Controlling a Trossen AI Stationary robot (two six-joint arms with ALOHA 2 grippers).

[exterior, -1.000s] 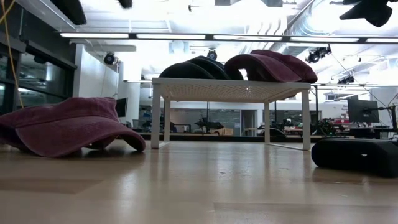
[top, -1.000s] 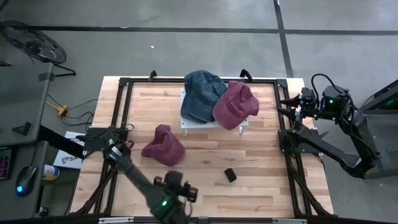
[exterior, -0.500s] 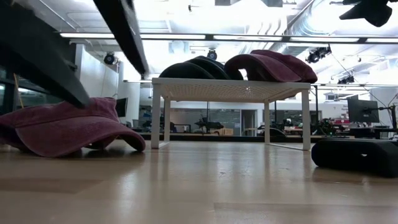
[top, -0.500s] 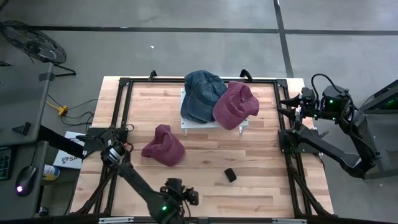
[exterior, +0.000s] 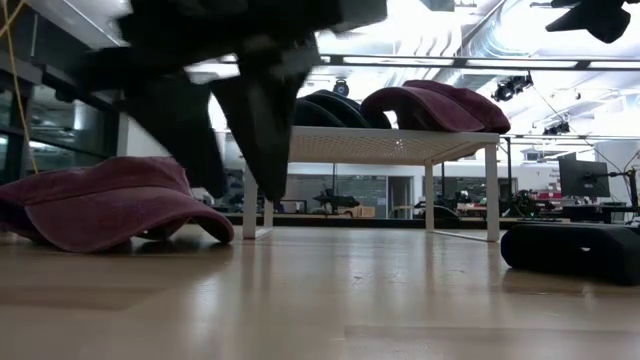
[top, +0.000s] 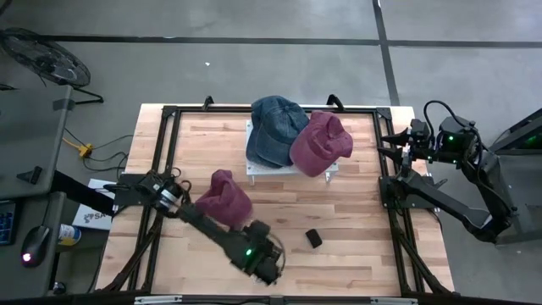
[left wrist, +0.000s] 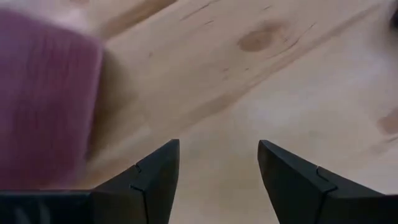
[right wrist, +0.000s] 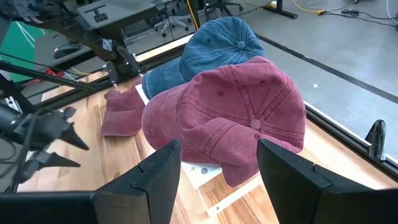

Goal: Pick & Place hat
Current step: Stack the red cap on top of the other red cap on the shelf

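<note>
**Left arm closing in on the loose maroon cap**

The hat to be moved, a faded maroon cotton baseball cap (top: 222, 197), lies flat on the pale wooden table (top: 356, 246), on the left-arm side of the small white perforated metal stand (top: 254, 169) and nearer the front edge than the stand is. On top of that stand sit a blue denim cap (top: 276, 127) and a second maroon cap (top: 321, 142), touching each other.

The left gripper (top: 264, 262) hangs over bare wood just beside the loose cap, on its front-right side. Its jaws are parted to a medium gap and hold nothing; in the left wrist view only table shows between the fingers (left wrist: 149, 180), with the cap's cloth at the margin. The right gripper (top: 391, 144) waits at the right edge of the table, beside the stand, its jaws likewise apart and empty.

To do this approach well, the left gripper should probably come in until one finger is over the cloth, then descend so the pads pinch a fold of the crown or the brim edge. Soft fabric will likely slip or bunch, so a deep bite seems wise. A small black block (top: 314, 239) lies near the gripper, just to its right; steer clear of it.
</note>
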